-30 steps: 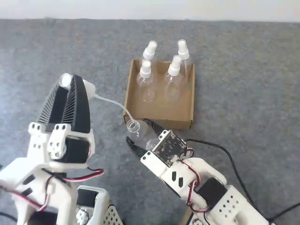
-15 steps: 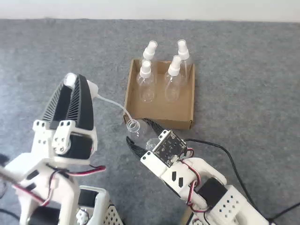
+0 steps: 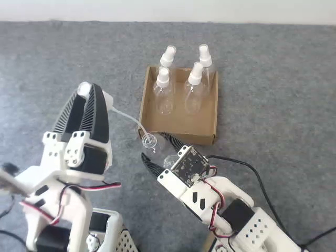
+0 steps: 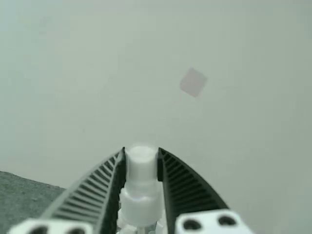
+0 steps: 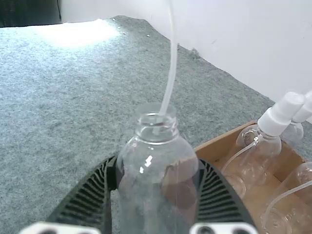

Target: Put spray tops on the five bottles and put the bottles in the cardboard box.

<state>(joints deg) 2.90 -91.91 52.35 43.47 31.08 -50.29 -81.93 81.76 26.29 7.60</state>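
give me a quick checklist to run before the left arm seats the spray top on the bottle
1. Left gripper shut on the spray top: ok.
2. Right gripper shut on the bottle, bottle upright: ok.
3. End of the dip tube inside the bottle's neck: ok.
4. Spray top lined up straight over the neck: cannot tell; in the high view the tube curves between them.
5. Room in the cardboard box for a fifth: ok; the four capped bottles stand toward its far side and the near floor is bare.
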